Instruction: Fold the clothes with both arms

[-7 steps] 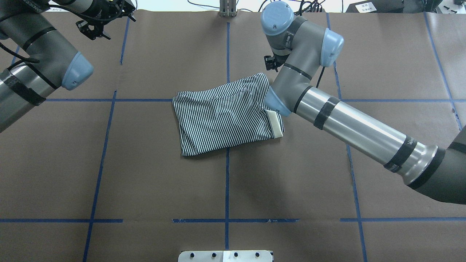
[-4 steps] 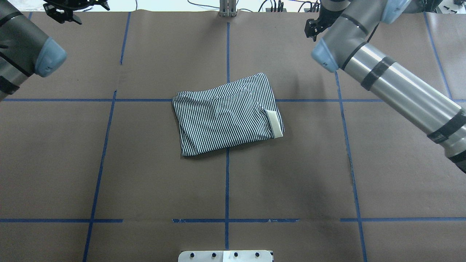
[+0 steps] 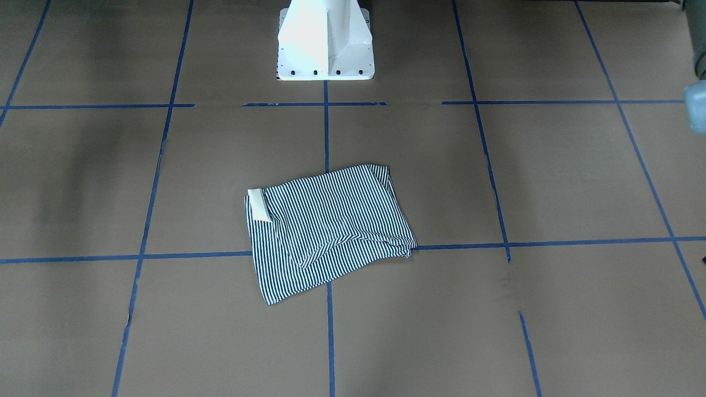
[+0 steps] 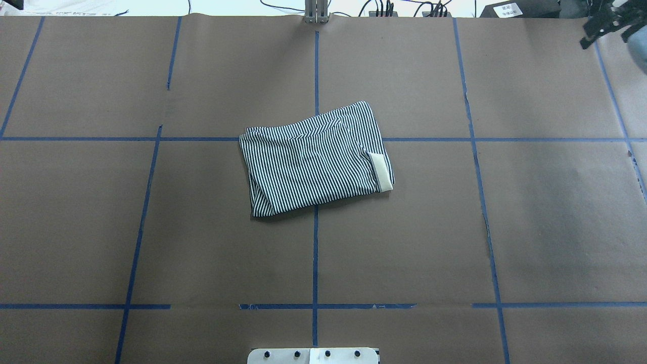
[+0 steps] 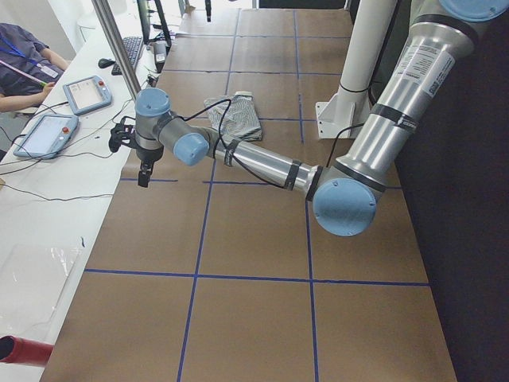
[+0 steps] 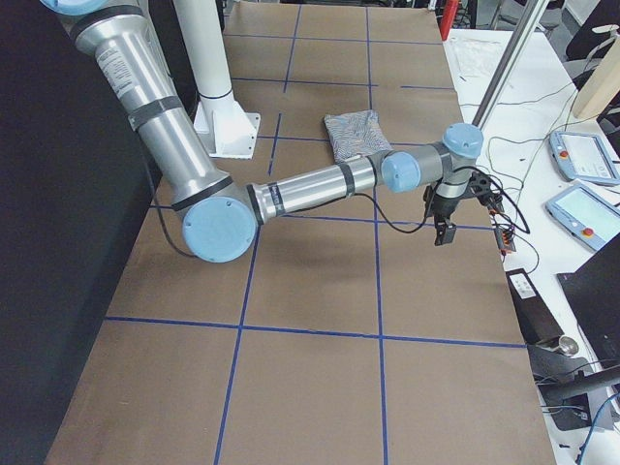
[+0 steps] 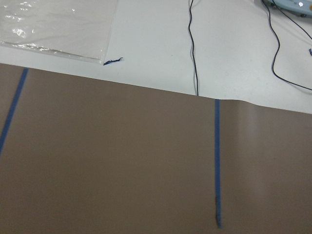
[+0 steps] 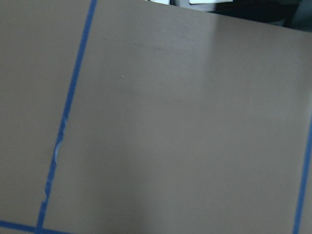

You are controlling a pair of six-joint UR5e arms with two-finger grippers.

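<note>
the shirt lies on the table at mid-frame in the overhead view, across a crossing of tape lines, its collar at its lower right edge. the base sits at bottom centre, well apart from the shirt. the right gripper is in the upper right corner, over the table's far edge. in the front view the left arm is at the right edge. in the left side view the left gripper hangs at centre left over the table's edge, beside the bench; the shirt lies behind the arm, higher in the frame.
</note>
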